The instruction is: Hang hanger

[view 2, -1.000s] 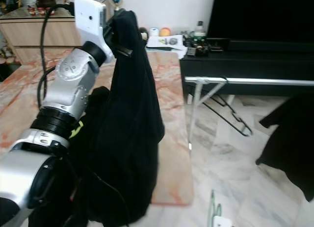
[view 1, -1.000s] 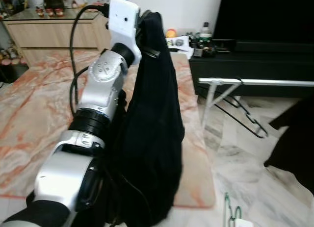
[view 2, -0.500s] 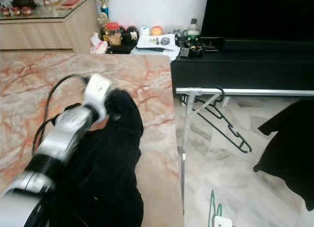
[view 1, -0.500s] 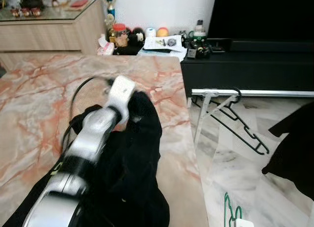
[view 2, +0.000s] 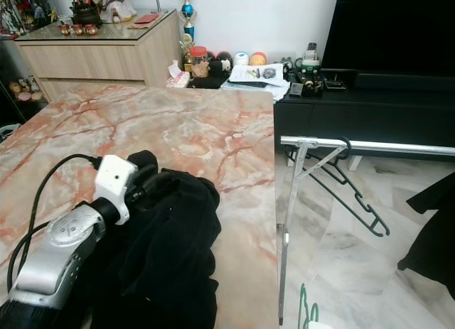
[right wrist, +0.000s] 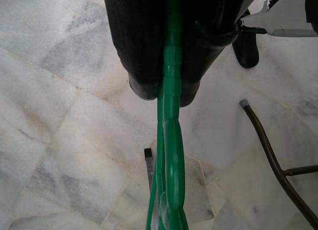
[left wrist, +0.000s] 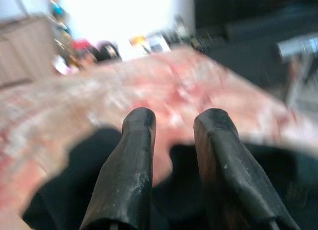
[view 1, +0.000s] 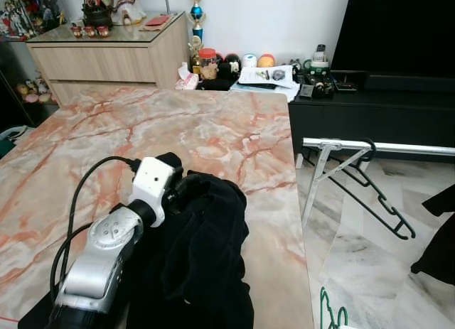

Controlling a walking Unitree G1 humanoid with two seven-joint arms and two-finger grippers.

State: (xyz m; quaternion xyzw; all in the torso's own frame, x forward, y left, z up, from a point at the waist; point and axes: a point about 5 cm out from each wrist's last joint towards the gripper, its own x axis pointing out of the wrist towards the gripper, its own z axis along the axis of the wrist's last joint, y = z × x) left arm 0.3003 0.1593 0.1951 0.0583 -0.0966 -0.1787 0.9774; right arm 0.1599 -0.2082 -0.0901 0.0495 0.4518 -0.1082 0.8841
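Observation:
A green plastic hanger (right wrist: 169, 155) hangs down over the marble floor, with my right gripper (right wrist: 168, 91) shut on its upper part. The hanger's lower end shows at the bottom edge of the left eye view (view 1: 331, 313). A black garment (view 1: 202, 251) lies heaped on the pink marble table (view 1: 213, 130). My left arm (view 1: 117, 244) rests across it. The left gripper (left wrist: 174, 120) is open just above the cloth, with nothing between its fingers. To the right, a silver rack rail (view 1: 398, 147) carries a black hanger (view 1: 377, 197).
A black TV cabinet (view 1: 370, 109) with small items stands behind the rack. A wooden sideboard (view 1: 106, 59) sits at the back left. Dark cloth (view 1: 437, 244) hangs at the right edge. A thin dark leg (right wrist: 273, 155) stands near the green hanger.
My left arm has come down from chest height to the table. The black garment that hung from it now lies heaped on the tabletop. The camera has shifted too.

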